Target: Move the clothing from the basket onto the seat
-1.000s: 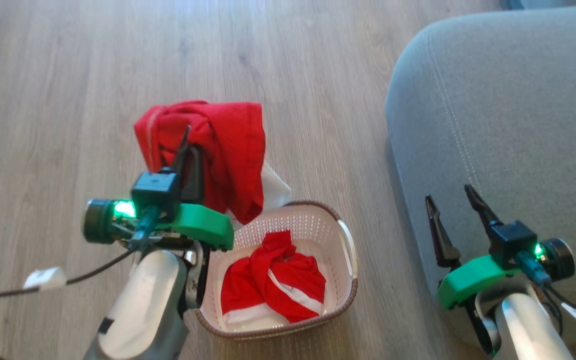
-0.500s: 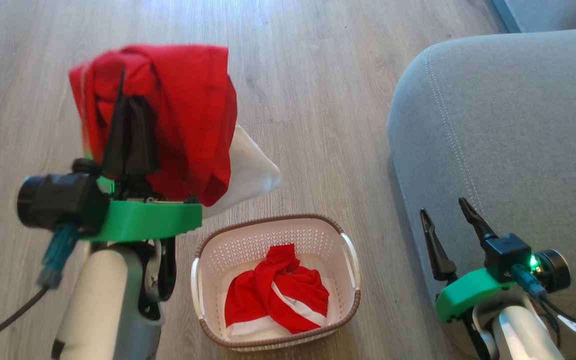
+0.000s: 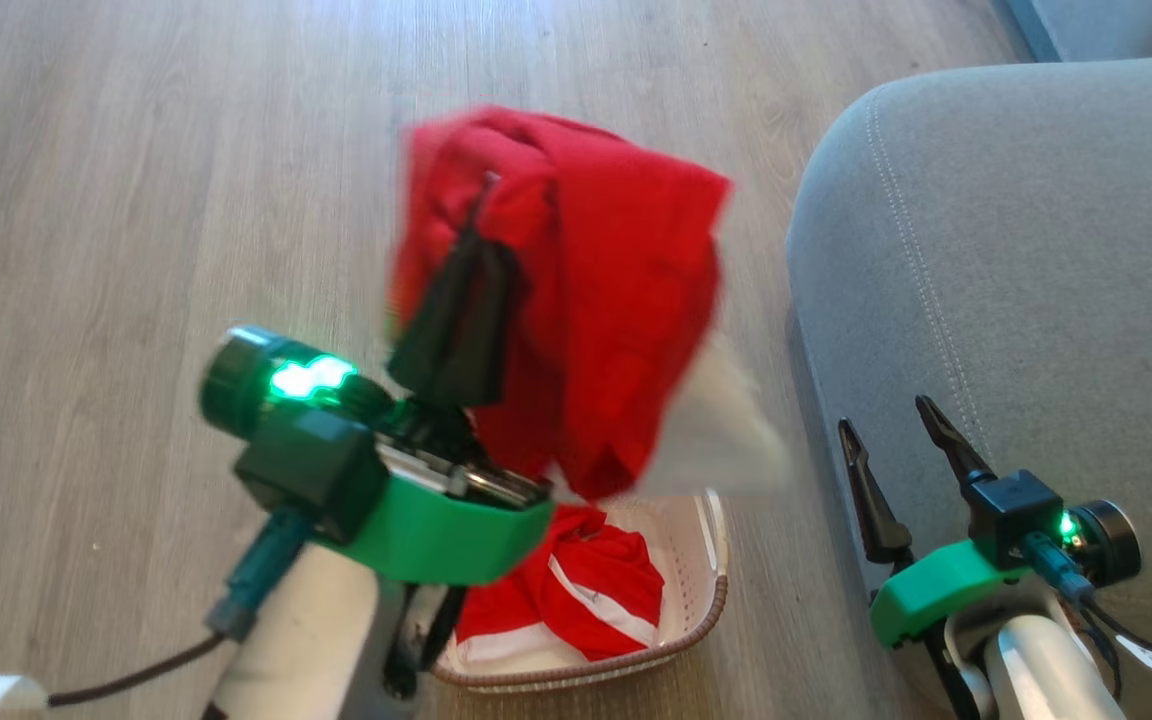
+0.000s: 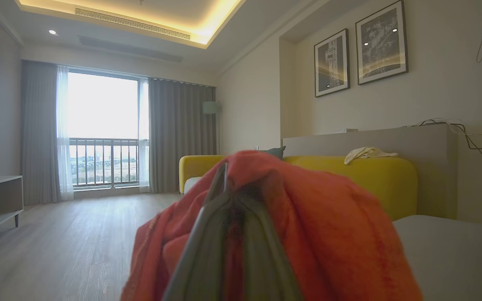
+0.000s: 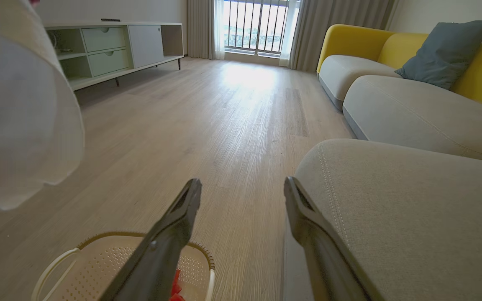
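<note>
The left pincer [image 3: 479,225] is clamped on a red garment [image 3: 626,300] with a white part, holding it in the air above the basket [image 3: 711,560], near the seat [image 3: 1036,250]. A second red garment [image 3: 591,590] lies inside the basket on the floor [image 3: 136,200]. The right pincer [image 3: 881,415] stands open over the seat's edge.

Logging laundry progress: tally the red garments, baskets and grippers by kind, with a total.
Red garments: 2, the held garment in the left gripper and the bundle in the basket.
Baskets: 1.
Grippers: 2, the right gripper open.
Total: 5.
</note>
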Available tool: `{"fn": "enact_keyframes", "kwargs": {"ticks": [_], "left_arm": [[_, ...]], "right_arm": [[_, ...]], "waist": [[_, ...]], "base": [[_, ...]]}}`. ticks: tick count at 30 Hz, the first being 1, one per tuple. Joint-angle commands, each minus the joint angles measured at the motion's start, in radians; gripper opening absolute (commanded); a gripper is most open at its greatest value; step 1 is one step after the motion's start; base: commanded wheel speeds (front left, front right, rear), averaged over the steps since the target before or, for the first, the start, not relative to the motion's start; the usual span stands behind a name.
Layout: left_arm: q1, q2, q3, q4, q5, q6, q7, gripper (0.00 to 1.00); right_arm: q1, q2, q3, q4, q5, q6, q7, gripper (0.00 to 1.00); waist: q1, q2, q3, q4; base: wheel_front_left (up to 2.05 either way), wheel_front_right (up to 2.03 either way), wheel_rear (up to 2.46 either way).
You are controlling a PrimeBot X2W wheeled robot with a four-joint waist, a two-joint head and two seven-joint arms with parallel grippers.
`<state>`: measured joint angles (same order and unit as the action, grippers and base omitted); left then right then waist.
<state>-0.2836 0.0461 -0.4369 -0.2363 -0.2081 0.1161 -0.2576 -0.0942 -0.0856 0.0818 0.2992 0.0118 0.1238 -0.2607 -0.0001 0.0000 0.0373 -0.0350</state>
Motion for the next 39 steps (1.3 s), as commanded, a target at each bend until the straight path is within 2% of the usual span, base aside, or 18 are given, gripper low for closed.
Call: {"fn": "enact_keyframes", "kwargs": {"ticks": [1,9,19,25,28,39], "left_arm": [[-0.029,0.004,0.024,-0.027,-0.003,-0.004,-0.004,0.0],[-0.049,0.004,0.007,-0.035,-0.021,0.029,-0.004,0.0],[-0.058,0.004,0.017,-0.034,-0.009,0.037,-0.004,0.0],[-0.057,0.004,0.027,-0.016,0.004,0.034,-0.004,0.0],[-0.056,0.004,0.029,-0.014,0.003,0.035,-0.004,0.0],[-0.053,0.004,0.035,0.01,0.013,0.03,-0.004,0.0]], "right_arm": [[-0.024,-0.008,0.023,-0.038,0.007,0.007,-0.001,1.0],[-0.03,-0.027,0.027,-0.063,0.004,0.007,-0.001,1.0],[-0.034,-0.035,0.051,-0.137,0.046,0.007,-0.001,1.0],[-0.027,-0.072,0.083,-0.191,0.046,0.007,-0.001,1.0],[-0.023,-0.105,0.129,-0.221,0.052,0.007,-0.001,1.0],[-0.039,-0.271,0.407,-0.398,0.097,0.007,-0.001,1.0]], "waist": [[0.0001,0.0,0.008,0.002],[0.0001,0.0,0.019,0.003],[0.0001,0.0,0.018,-0.01],[0.0001,0.0,0.021,-0.013],[0.0001,0.0,0.022,-0.012],[0.0001,0.0,0.024,-0.013]], "base": [[0.0,0.0,0.0],[0.0,0.0,0.0],[0.0,0.0,0.0],[0.0,0.0,0.0],[0.0,0.0,0.0],[0.0,0.0,0.0]]}}
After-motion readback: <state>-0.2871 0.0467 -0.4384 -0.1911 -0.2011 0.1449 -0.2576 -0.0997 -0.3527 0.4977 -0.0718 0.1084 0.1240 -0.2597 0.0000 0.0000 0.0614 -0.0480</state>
